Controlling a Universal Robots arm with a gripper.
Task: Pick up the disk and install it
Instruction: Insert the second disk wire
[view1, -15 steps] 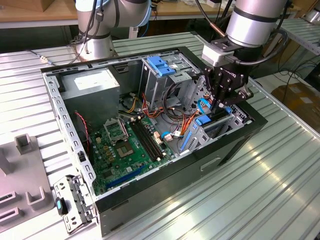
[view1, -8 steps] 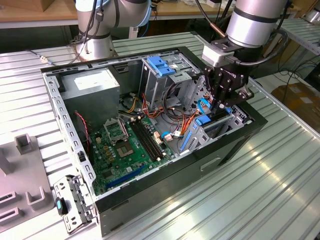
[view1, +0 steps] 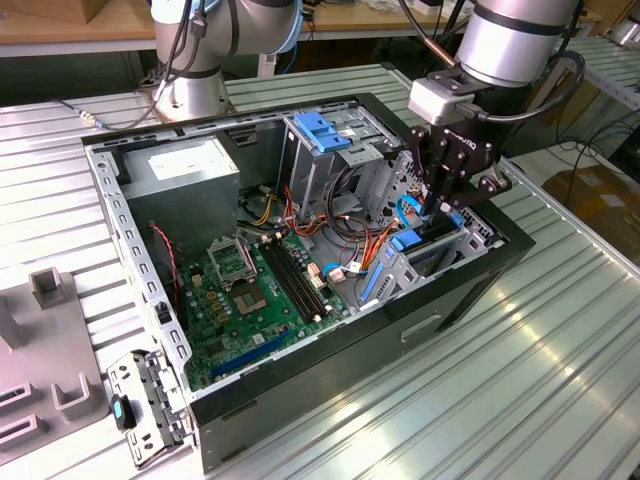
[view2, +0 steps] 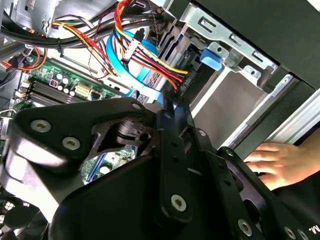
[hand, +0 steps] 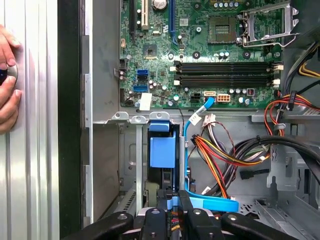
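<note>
Claw (view1: 446, 200) low in the open case (view1: 470, 290), at the drive bay.
Fingers look drawn together, perhaps on the disk (hand: 163, 150), which sits upright in the bay by a blue cable (hand: 192, 120). A hand (hand: 7, 80) rests on the tabletop (view1: 560, 380).

Reaches steeply down from the exterior view's upper right, wrist near vertical, hand (view1: 441, 208) pointing downward. Black linkage fingers (hand: 170, 220) drawn close together in both wrist views, tips hidden.

Ribbed, glossy metal table (view1: 560, 380)
</note>
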